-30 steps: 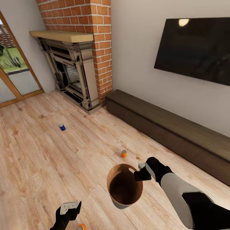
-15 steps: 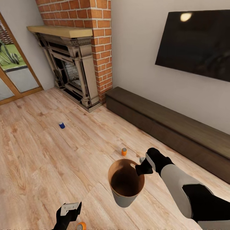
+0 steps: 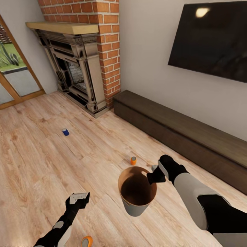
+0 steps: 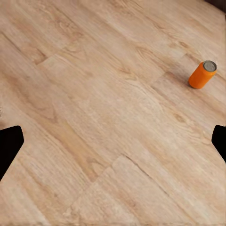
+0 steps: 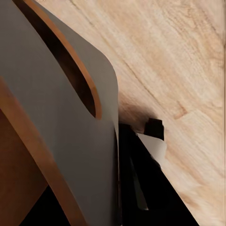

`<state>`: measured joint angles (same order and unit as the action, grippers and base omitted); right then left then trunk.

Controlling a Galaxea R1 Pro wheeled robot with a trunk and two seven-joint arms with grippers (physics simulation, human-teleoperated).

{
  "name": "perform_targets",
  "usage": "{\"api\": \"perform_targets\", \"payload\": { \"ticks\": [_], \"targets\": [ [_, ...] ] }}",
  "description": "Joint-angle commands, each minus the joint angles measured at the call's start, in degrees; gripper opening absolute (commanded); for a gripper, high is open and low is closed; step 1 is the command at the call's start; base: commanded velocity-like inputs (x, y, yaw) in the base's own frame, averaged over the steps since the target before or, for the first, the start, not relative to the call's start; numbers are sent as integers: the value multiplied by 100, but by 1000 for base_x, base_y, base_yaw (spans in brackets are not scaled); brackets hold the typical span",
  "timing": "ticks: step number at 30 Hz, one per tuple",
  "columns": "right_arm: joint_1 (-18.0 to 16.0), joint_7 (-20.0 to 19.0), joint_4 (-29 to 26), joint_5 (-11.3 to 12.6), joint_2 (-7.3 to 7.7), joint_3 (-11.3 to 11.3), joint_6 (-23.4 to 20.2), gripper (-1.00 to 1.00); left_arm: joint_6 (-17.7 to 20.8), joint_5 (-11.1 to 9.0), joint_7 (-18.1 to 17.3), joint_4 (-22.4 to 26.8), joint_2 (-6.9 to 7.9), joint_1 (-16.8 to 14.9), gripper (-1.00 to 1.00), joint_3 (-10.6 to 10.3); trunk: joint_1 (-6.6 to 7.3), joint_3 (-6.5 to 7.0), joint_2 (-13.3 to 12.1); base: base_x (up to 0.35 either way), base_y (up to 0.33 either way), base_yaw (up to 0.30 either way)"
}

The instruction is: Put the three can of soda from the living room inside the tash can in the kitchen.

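Cans not binned yet, by my read: blue can (image 3: 65, 131) stood on the floor (image 3: 34, 164) nr the fireplace (image 3: 77, 72), one orange can (image 3: 133, 160) just beyond the trash can (image 3: 137, 192), another (image 3: 86, 241) nr the left tool (image 3: 79, 198). Bin's inside looked empty. Right tool (image 3: 154, 175) was clenched on its rim. Left wrist view alone showed the left tool's fingers wide apart w/ nothing between, orange can ahead.

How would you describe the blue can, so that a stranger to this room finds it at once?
Start at the dark stone fireplace under the red brick column. On the light wood floor in front of it stands one small blue can, alone. The other two cans are orange and lie nearer the robot.
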<state>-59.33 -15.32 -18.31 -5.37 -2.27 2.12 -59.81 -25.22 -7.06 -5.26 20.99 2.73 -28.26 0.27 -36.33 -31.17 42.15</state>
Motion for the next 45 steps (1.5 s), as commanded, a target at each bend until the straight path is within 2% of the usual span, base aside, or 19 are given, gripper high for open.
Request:
{"api": "perform_targets", "payload": {
  "ticks": [1,5,9,10,13,16,19,34,45],
  "targets": [
    [-9,-33,5,181,23,-24,-19,-100,-3,3,0,-192,35,-66,100,-1,-22,-27,42,0,0,0],
    [-37,-37,9,183,162,-25,-19,-100,-17,-2,18,-567,62,-137,100,-8,-109,-134,203,0,0,0],
    [-48,-40,11,185,290,-27,-19,-100,-9,-22,130,-716,76,-159,100,36,-197,-241,363,0,0,0],
    [-51,-43,16,186,342,-27,-19,-100,-8,-69,188,-761,176,-173,100,72,-219,-268,403,0,0,0],
    [-56,-43,13,186,357,-27,-19,-100,-23,-76,204,-772,384,-174,100,71,-285,-348,524,0,0,0],
    [-61,-42,12,182,366,-27,-19,-100,-31,-53,210,-779,494,-173,100,52,-351,-428,644,0,0,0],
    [-73,-42,12,179,372,-27,-19,-100,-33,-45,215,-780,539,-172,100,56,-417,-508,764,0,0,0],
    [-98,-41,37,177,363,-19,-19,-100,-35,-25,219,-912,558,-171,100,18,-746,-909,1366,0,0,0],
    [-98,-34,46,178,296,-7,-19,-100,-34,2,218,-947,503,-171,100,-1,-988,-1202,1807,0,0,0]
  ]
}}
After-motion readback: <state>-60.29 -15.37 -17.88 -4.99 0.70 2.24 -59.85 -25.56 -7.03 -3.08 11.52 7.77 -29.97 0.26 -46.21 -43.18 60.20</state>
